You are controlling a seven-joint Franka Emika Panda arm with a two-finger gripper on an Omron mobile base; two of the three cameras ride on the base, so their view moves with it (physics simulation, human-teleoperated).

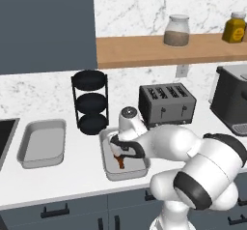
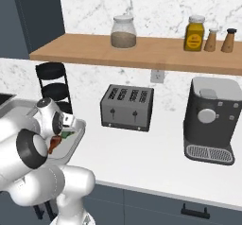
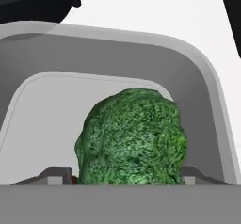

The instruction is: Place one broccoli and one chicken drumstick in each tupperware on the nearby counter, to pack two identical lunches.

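One broccoli [image 3: 132, 138] sitting between the end effector [image 3: 122, 177] tips.
Jaws are standing apart; grasp or release cannot be told, tray [image 3: 207, 105] lying directly beneath.

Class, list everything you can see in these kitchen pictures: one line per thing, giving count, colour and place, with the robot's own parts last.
tupperware: two, light grey; one near the stovetop, one under the gripper
broccoli: one seen, green, between the fingertips over the nearer tray
chicken drumstick: one seen, reddish-brown, in that tray
counter: one, white
round stand: one, black, three tiers
toaster: one, dark grey
coffee machine: one, dark grey
shelf: one, wooden
jars: glass, yellow
shakers: two, brown
gripper: one, dark, jaws around the broccoli
arm: one, white
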